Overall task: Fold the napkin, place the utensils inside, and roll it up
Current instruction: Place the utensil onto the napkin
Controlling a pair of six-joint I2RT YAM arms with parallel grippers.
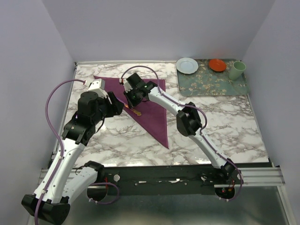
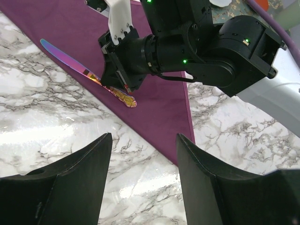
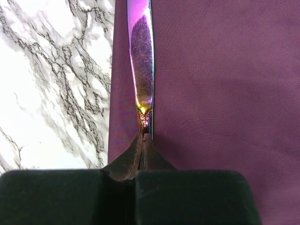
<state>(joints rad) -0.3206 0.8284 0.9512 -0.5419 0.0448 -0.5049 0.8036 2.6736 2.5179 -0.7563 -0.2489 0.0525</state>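
Observation:
The plum-purple napkin [image 1: 154, 110] lies folded into a triangle on the marble table, its point toward the front. The knife [image 2: 65, 58] lies along the napkin's left folded edge, its iridescent blade on the cloth and its gold handle end [image 2: 126, 99] at the edge. My right gripper [image 1: 131, 97] is shut on the knife's handle, low over the napkin; in the right wrist view the gripper [image 3: 144, 140] pinches the handle below the blade [image 3: 142, 61]. My left gripper [image 2: 143, 154] is open and empty above bare marble, just left of the napkin [image 2: 159, 112].
A green floral mat [image 1: 213, 83] lies at the back right with a pale blue plate [image 1: 187, 65], an orange dish [image 1: 217, 64] and a green cup [image 1: 236, 70]. The two arms are close together over the table's left half.

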